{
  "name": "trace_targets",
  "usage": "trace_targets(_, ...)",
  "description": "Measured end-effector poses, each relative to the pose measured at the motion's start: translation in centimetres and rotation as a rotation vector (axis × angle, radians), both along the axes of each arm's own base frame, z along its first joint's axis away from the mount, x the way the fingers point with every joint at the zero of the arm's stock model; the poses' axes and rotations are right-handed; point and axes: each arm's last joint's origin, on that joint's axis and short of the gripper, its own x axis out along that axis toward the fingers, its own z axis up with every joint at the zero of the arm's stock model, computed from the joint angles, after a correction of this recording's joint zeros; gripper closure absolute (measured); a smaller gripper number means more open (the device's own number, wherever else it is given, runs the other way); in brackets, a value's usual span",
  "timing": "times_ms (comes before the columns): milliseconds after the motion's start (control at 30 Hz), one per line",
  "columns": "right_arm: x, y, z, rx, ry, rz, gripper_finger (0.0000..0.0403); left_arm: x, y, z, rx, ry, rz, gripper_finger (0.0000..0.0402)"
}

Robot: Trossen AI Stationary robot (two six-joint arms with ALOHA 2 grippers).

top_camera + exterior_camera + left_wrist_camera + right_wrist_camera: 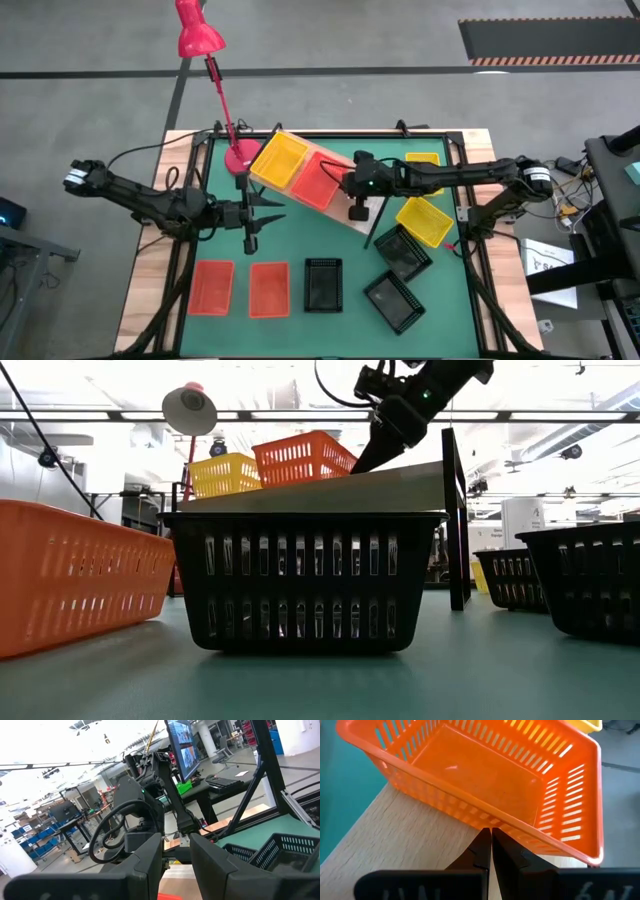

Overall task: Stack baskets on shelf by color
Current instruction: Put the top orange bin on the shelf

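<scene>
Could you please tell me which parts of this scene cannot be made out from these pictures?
- Shelf frame, except for one black leg: hidden beneath the plank in the high view, behind the black basket in the low view.
- Right gripper: its own body hides whether it touches the red-orange basket.

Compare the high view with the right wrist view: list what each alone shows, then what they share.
Only the high view shows the pink desk lamp, the left gripper over the green mat, and the loose black mesh basket. Only the right wrist view shows the right gripper with its fingers together, close to the basket's near wall. Both show the red-orange mesh basket sitting on the light-wood shelf plank.
</scene>
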Motion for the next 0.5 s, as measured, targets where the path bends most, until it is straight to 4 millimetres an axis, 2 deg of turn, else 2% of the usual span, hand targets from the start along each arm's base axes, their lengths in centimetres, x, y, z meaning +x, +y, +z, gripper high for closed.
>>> trace_targets(267,-0.7,0.7,1.2,0.002,-0.033,0.016,0.0394,0.0,0.0,-0.1,0.001,0.003,0.000,0.0316)
trace_targets(500,-1.3,3.2,2.4,0.035,-0.082,0.065,0.0394,0.0,0.0,-0.1,0.001,0.002,0.000,0.0316)
